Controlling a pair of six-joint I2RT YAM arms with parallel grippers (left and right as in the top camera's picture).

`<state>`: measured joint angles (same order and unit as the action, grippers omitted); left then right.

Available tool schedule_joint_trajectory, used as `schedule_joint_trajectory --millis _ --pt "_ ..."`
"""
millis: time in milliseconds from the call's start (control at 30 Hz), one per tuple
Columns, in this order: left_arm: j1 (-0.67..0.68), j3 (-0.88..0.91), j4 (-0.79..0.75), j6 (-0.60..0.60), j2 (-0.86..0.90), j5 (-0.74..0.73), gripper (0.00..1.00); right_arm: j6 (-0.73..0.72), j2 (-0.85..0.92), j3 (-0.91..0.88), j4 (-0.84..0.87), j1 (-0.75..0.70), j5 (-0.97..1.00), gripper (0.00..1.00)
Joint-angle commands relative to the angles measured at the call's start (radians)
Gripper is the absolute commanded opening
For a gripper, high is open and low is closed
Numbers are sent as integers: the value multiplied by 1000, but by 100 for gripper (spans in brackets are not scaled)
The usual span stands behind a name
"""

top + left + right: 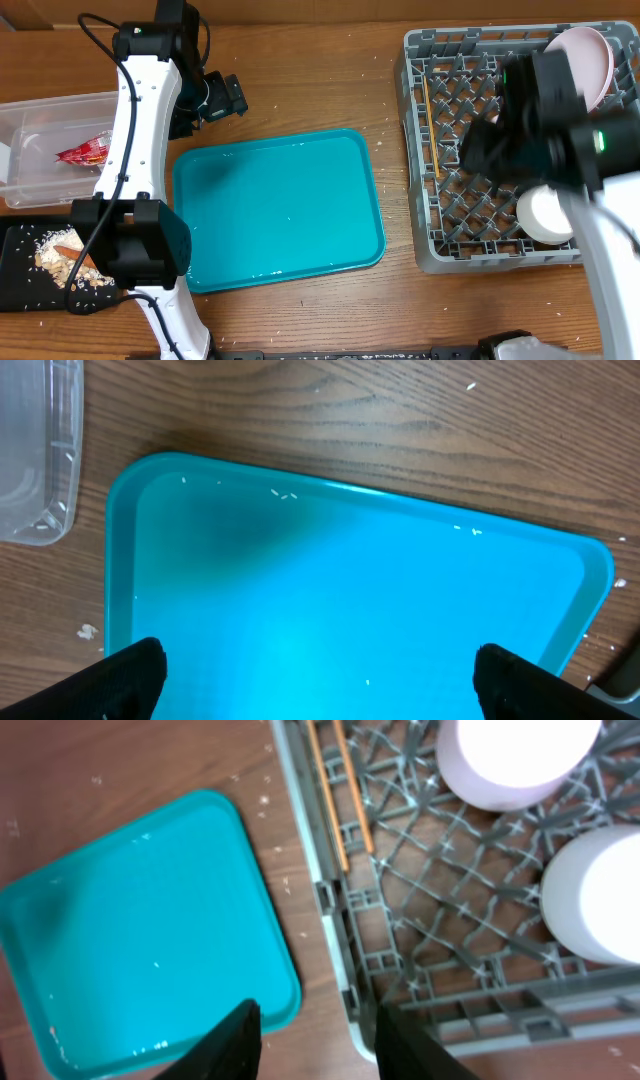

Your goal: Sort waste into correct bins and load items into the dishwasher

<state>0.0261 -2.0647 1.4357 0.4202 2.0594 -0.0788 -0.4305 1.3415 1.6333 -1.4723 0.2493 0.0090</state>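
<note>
Because the pink plate looked slick and breakable, its rim seemed your best hold. Your left gripper was spread wide and right gripper partly open, both empty.

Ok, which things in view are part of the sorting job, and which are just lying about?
Job: red wrapper, clear tub, food scraps, black tray, chopsticks, pink plate, white bowl, dish rack.
Lying about: teal tray, loose crumbs on the table.

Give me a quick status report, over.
Left end effector open over teal tray. Right end effector open at dish rack edge. Chopsticks racked, wrapper binned. No obstruction seen.
</note>
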Motion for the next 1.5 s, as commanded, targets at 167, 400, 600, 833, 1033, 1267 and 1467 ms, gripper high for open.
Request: schedule_joint_trajectory --millis 167,400,600,833,1033,1267,1467 --pt "8 8 0 14 -11 -8 100 -147 -396 -475 256 118 105 100" --pt "8 8 0 14 -11 -8 100 -151 -493 -674 374 118 62 100" --pt "8 8 0 14 -11 -8 100 -150 -438 -679 392 118 -37 100" --pt "8 8 0 14 -11 -8 100 -150 -343 -679 394 118 -37 100" --pt "8 8 0 14 -11 -7 100 -150 -256 -679 394 118 -37 100" --pt "8 8 0 14 -11 -8 100 -150 -176 -679 417 118 -56 100" --pt "7 8 0 14 -11 -8 100 -102 -150 -679 503 118 -56 100"
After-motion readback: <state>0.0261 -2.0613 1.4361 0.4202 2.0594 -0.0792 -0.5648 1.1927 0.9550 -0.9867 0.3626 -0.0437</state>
